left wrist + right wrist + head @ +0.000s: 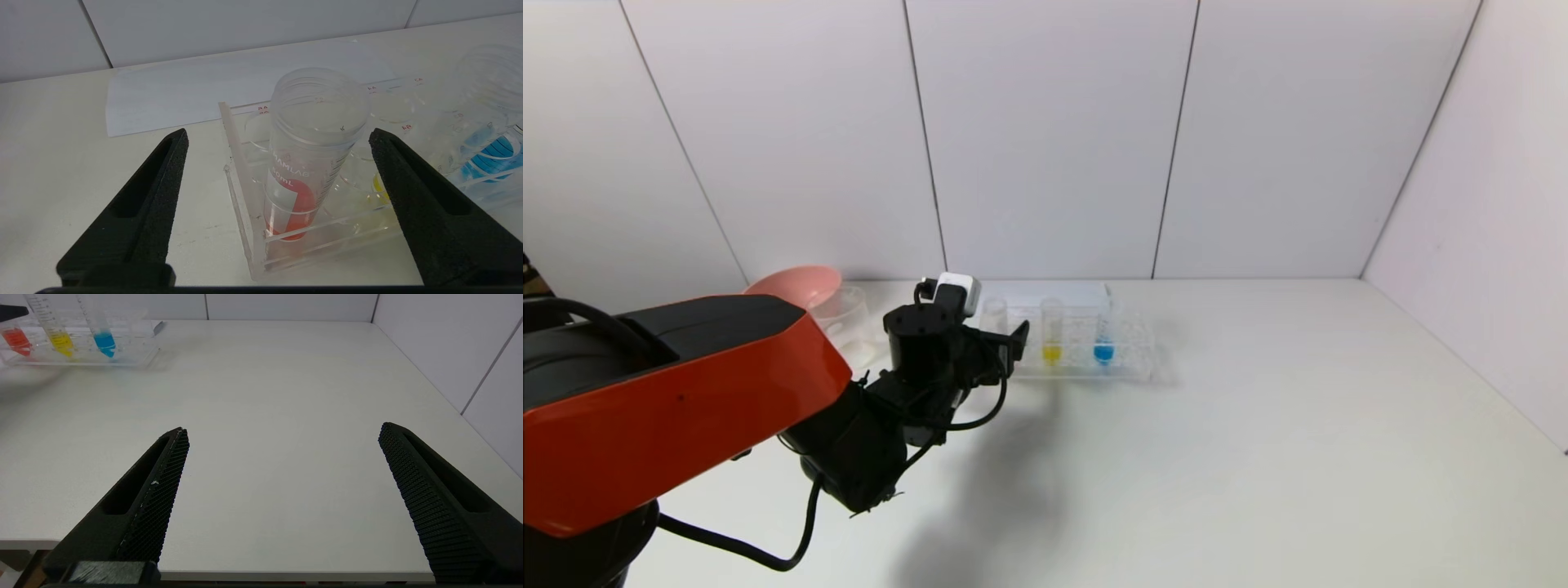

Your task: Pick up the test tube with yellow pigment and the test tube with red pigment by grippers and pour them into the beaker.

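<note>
White tabletop point(1258, 425) backed by pale panelled walls. Near the middle of the back edge, a clear tube rack point(1131, 369) with three tubes upright in a row: test tube with red pigment point(302, 163) at the rack's left end, test tube with yellow pigment point(1052, 331) in the middle, blue tube point(1103, 331) to the right. Behind the rack, a white sheet of paper point(204, 90) flat on the table. Left of the rack, a pink bowl point(796, 284) and a clear beaker point(845, 314) just beside it, partly hidden by the orange arm.

Left gripper point(278, 141) stretched out to the rack's left end, fingers point(151, 192) spread wide. Red tube standing between the two fingers, not touched by either, clear gaps on both sides; red-orange liquid pooled at its base, inside the rack's corner slot. Yellow tube just past the other finger's inner edge, mostly hidden behind it in the left wrist view.

Right gripper point(282, 433) out of the head view, low near the table's front edge, well apart from the rack, fingers likewise spread wide with only bare tabletop between.
</note>
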You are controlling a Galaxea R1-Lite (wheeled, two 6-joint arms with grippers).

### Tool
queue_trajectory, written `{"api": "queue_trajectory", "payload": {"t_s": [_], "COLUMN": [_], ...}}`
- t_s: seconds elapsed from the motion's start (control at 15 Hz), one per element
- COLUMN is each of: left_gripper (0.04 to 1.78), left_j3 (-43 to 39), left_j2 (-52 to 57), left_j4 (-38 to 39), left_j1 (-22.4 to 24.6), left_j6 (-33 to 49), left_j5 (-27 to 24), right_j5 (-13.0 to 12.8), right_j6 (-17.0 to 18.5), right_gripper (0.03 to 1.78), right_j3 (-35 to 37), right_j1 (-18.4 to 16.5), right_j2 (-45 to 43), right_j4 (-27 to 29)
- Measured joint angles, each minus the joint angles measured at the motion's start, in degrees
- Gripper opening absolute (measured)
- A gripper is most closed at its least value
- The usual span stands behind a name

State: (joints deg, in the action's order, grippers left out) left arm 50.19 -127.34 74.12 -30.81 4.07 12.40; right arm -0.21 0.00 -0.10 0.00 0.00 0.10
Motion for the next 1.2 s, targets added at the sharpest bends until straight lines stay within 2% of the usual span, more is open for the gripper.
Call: {"api": "queue_trajectory", "payload": {"t_s": [0.13, 0.4, 0.47, 1.2], "left_gripper": [1.27, 0.56, 0.47, 0.44], "left_j3": [0.06, 0.09, 0.09, 0.16], "left_j2": [-0.09, -0.16, -0.13, 0.22], "left_j4": [-0.02, -0.02, -0.04, -0.06], "left_j1": [-0.04, -0.12, -0.09, -0.04], "left_j6": [0.02, 0.0, 0.02, -0.11], "left_j5": [-0.02, -0.11, -0.09, 0.06], "right_j5": [-0.01, -0.04, -0.04, -0.04], "right_j6": [0.0, 0.0, 0.0, 0.0], "right_gripper": [1.7, 1.7, 1.7, 1.7], "right_j3": [0.0, 0.0, 0.0, 0.0], "right_j1": [0.0, 0.0, 0.0, 0.0], "right_j2": [0.0, 0.0, 0.0, 0.0], "right_j4": [0.0, 0.0, 0.0, 0.0]}}
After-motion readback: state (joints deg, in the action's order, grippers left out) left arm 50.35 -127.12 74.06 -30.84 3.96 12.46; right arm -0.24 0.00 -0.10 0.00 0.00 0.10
